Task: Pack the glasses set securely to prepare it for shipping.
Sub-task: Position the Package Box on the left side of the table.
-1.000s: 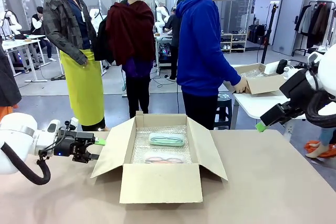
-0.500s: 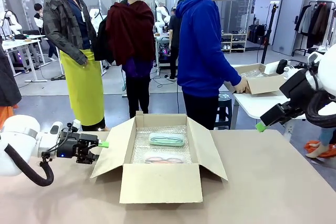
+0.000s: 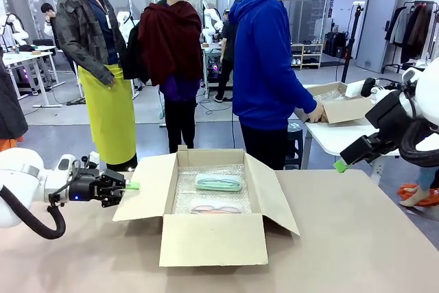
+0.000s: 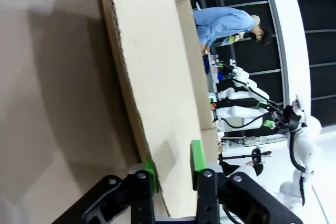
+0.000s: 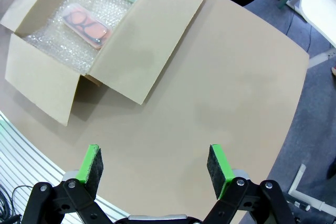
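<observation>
Two slim glasses cases, mint-green (image 3: pixel 218 182) and pink (image 3: pixel 214 208), lie on bubble wrap inside our open brown cardboard box (image 3: pixel 212 239).
Our left gripper (image 3: pixel 130 185) has its jaws pinched on the left flap (image 3: pixel 143 187), likely to fold it; right gripper (image 5: pixel 155 164) jaws wide, empty.

— What sits on the table (image 3: pixel 357 238)?
— An open brown cardboard box (image 3: pixel 212 239), flaps spread, resting directly on its pale tan top, left of centre.
— Anything beside it?
— Just bare tabletop to the right.
</observation>
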